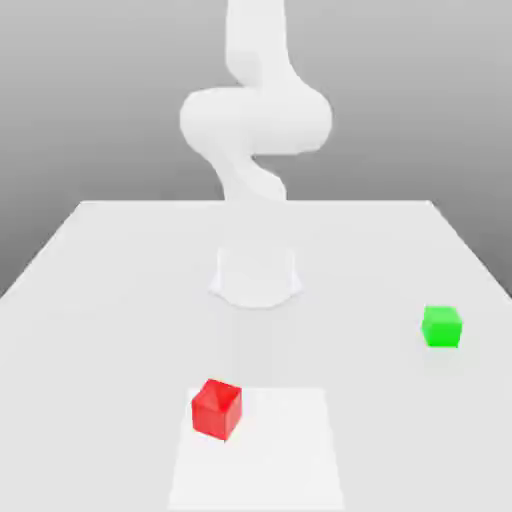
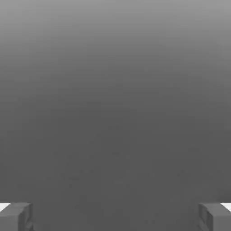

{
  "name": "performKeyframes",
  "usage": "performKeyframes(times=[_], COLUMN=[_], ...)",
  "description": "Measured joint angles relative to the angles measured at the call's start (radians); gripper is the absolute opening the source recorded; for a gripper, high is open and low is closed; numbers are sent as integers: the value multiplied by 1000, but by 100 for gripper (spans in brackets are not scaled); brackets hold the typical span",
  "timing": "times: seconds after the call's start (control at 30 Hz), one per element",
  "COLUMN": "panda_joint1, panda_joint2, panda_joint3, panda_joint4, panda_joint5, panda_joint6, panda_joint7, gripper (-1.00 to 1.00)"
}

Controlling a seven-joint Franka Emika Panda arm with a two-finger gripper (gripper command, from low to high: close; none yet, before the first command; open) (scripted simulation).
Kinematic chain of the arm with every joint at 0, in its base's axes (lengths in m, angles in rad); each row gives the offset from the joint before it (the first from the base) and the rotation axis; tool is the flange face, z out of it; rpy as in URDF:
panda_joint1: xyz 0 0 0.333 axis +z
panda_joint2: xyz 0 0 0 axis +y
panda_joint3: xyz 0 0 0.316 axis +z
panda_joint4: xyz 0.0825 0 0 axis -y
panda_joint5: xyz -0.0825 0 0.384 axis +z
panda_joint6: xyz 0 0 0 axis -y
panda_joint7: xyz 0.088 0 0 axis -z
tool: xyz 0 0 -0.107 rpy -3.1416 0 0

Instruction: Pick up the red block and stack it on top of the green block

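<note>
A smooth, pale grey-white tabletop (image 1: 360, 240) is spreading wide; beyond its far edge, a plain grey backdrop (image 1: 90, 100) is darkening downward.

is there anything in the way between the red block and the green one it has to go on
Nothing visible stands between them: only bare white table and part of a pale sheet lie between the red block and the green block.

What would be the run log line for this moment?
gripper: open, empty | red block: on white patch | green block: on table | stack: not yet
</note>
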Motion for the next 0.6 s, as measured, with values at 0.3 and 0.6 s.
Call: performKeyframes(times=[0.3,0.6], panda_joint1=[-108,-155], panda_joint2=[333,675], panda_joint3=[46,25], panda_joint4=[-215,-438], panda_joint5=[-65,-1], panda_joint6=[205,427], panda_joint7=[157,225], gripper=[0,0])
